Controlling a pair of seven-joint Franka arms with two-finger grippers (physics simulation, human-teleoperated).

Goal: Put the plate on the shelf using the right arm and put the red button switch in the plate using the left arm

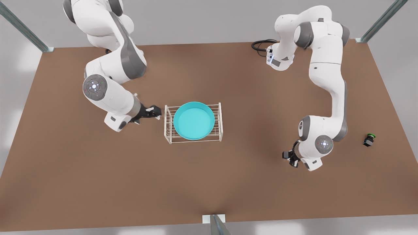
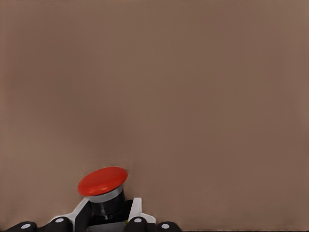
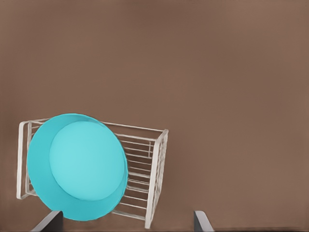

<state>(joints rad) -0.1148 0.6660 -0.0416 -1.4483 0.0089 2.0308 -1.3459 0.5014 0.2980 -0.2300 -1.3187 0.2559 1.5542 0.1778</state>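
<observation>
From my station, the table (image 1: 98,182) carries the shelf (image 1: 219,122) near its centre, with the plate (image 1: 193,120) resting on the shelf's top bars. I place the right gripper (image 1: 156,112) just beside the shelf on the front view's left, fingers spread, apart from the plate. The left gripper (image 1: 291,159) sits well apart from the shelf toward the front view's right, nearer the table's front edge. In the left wrist view, the red button switch (image 2: 103,186) sits between that gripper's fingers (image 2: 135,212). A second button switch (image 1: 369,140) lies on the table farther right, beyond the left arm.
</observation>
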